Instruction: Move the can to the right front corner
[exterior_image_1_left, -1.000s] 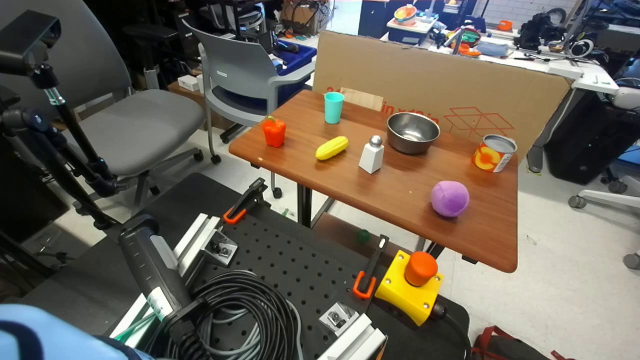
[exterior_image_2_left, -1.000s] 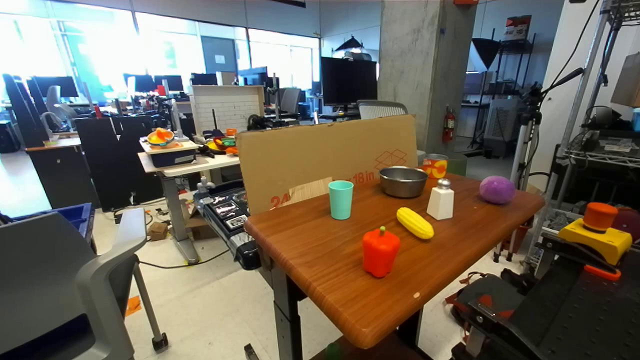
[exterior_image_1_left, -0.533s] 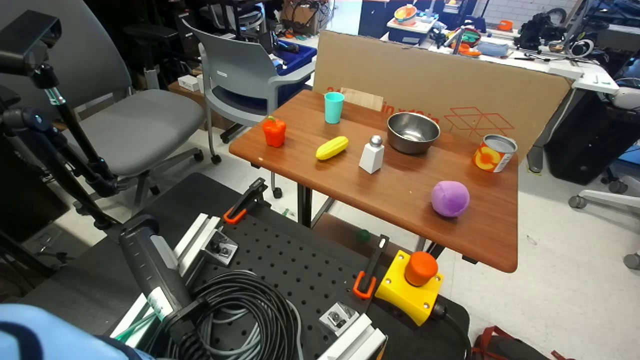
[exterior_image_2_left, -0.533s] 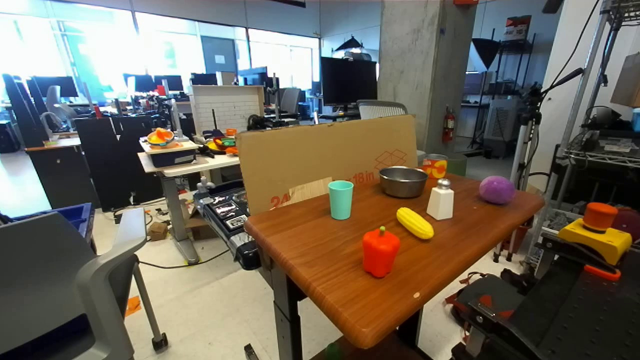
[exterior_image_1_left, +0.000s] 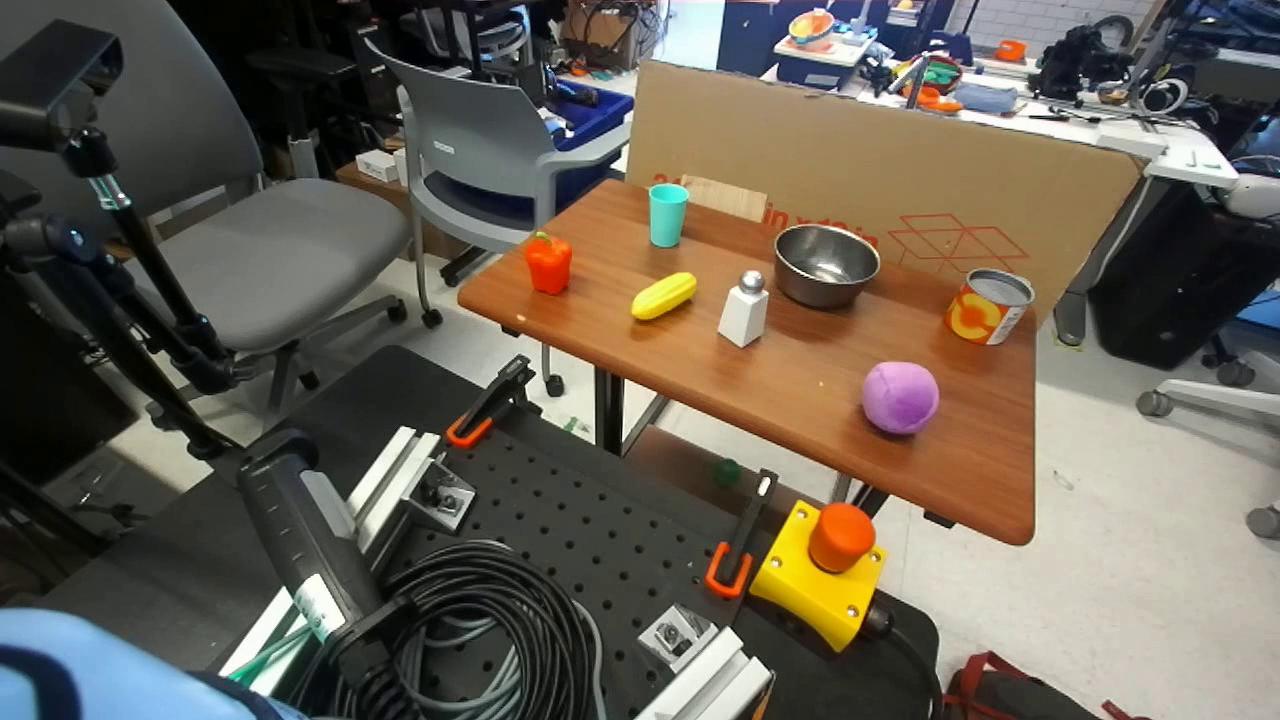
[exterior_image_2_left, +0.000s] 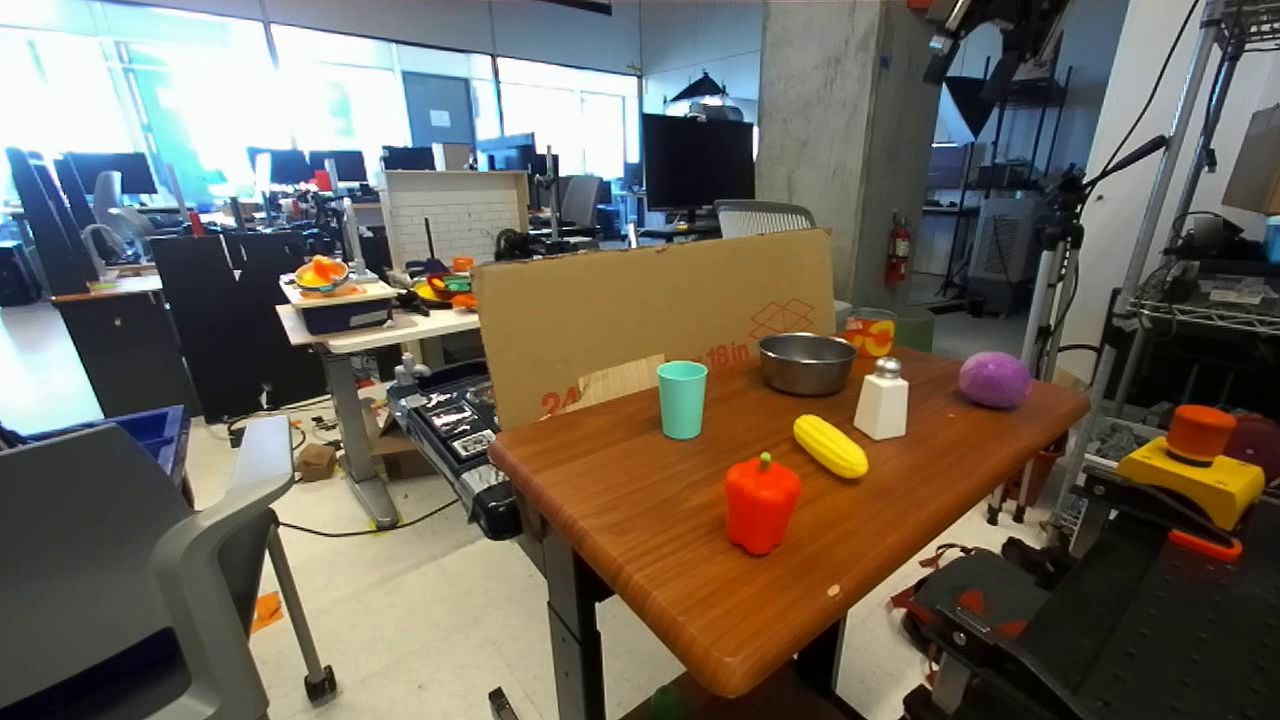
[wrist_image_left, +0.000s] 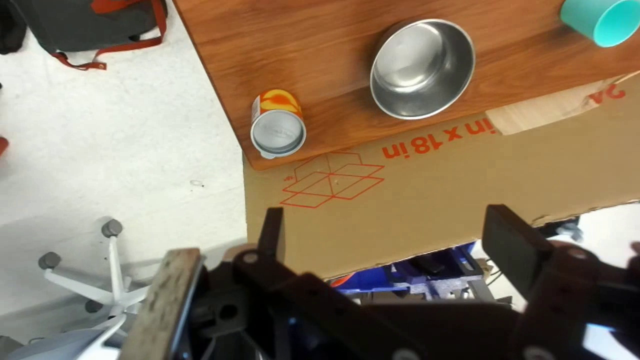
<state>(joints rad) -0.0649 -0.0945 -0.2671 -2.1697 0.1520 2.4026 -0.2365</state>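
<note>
The can (exterior_image_1_left: 985, 312), orange with a silvery rim, stands upright on the brown tabletop (exterior_image_1_left: 820, 385) near its far right corner in an exterior view. It is partly hidden behind the steel bowl in an exterior view (exterior_image_2_left: 873, 335). In the wrist view the can (wrist_image_left: 278, 122) stands close to a table corner (wrist_image_left: 260, 161). The tabletop's near right corner (exterior_image_1_left: 1005, 515) is bare in an exterior view. My gripper (wrist_image_left: 384, 209) is open with nothing between its fingers, high above and apart from the can. The gripper also shows at the top of an exterior view (exterior_image_2_left: 968, 65).
The steel bowl (exterior_image_1_left: 826, 266), a purple ball (exterior_image_1_left: 900, 398), a white shaker (exterior_image_1_left: 744, 312), a yellow corn-like object (exterior_image_1_left: 664, 297), a red pepper (exterior_image_1_left: 548, 264) and a teal cup (exterior_image_1_left: 667, 215) stand on the table. An upright cardboard sheet (exterior_image_1_left: 880, 160) lines the far edge.
My gripper has come into an exterior view at the top right, moving left and down; half a second ago only a dark tip showed. The can and the other objects have not moved.
</note>
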